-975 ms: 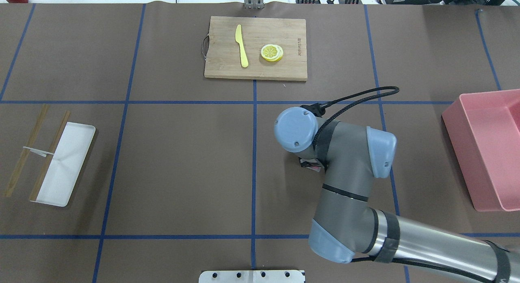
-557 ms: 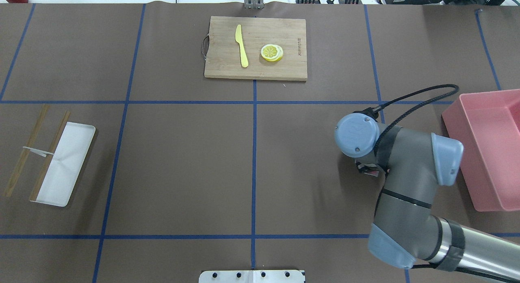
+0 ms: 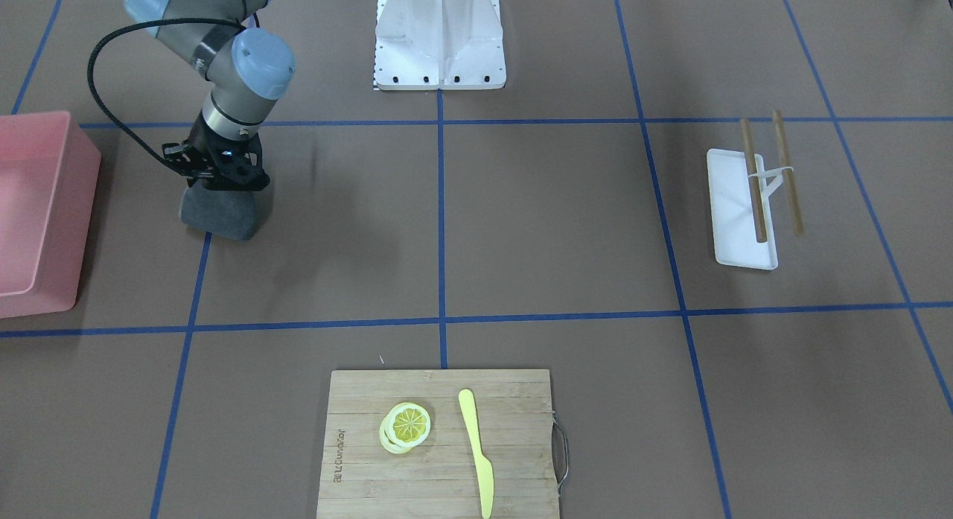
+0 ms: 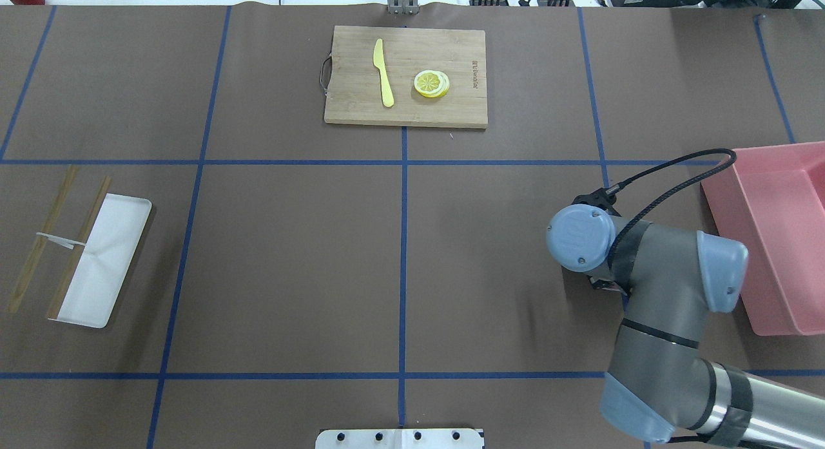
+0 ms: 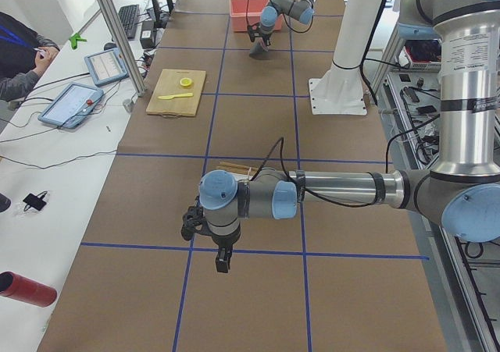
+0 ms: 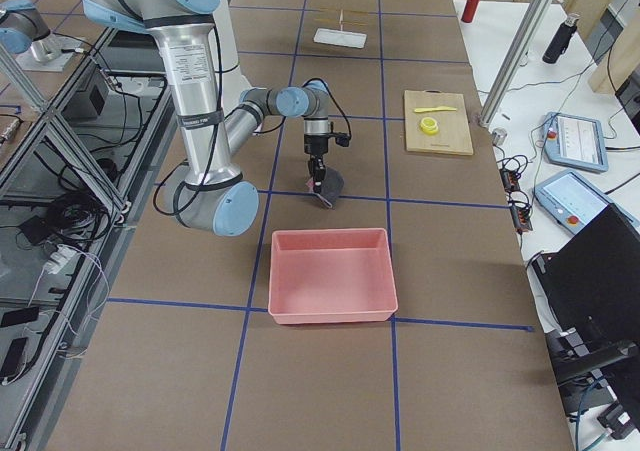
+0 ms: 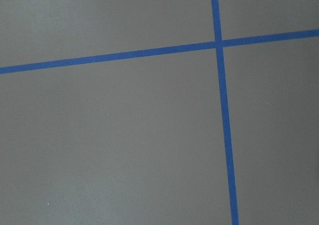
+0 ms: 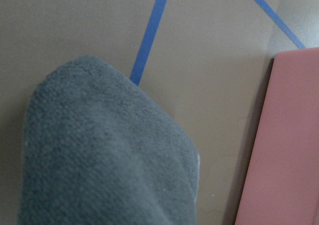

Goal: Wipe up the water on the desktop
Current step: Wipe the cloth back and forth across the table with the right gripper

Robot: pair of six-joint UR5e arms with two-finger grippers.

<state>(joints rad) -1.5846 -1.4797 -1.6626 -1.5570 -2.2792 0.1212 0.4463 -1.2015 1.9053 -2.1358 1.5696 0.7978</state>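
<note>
The desktop [image 4: 290, 243] is matte brown with blue tape lines; I see no water on it. My right gripper [image 3: 223, 184] points down and is shut on a grey cloth [image 3: 220, 214], which rests on the desktop close to the pink bin. The cloth fills the lower left of the right wrist view [image 8: 99, 150] and shows in the exterior right view [image 6: 329, 185]. In the overhead view the wrist hides gripper and cloth. My left gripper [image 5: 222, 260] hangs over the desktop at the left end; I cannot tell whether it is open or shut.
A pink bin [image 4: 773, 230] stands right of the cloth. A bamboo cutting board [image 4: 348, 107] with a yellow knife [image 4: 383, 72] and lemon slices [image 4: 431, 84] lies at the far middle. A white tray [image 4: 106, 262] with chopsticks [image 4: 38, 243] lies at the left.
My right arm has swept the cloth across the desktop to the right, from near the middle line toward the pink bin, then slightly back toward me.
</note>
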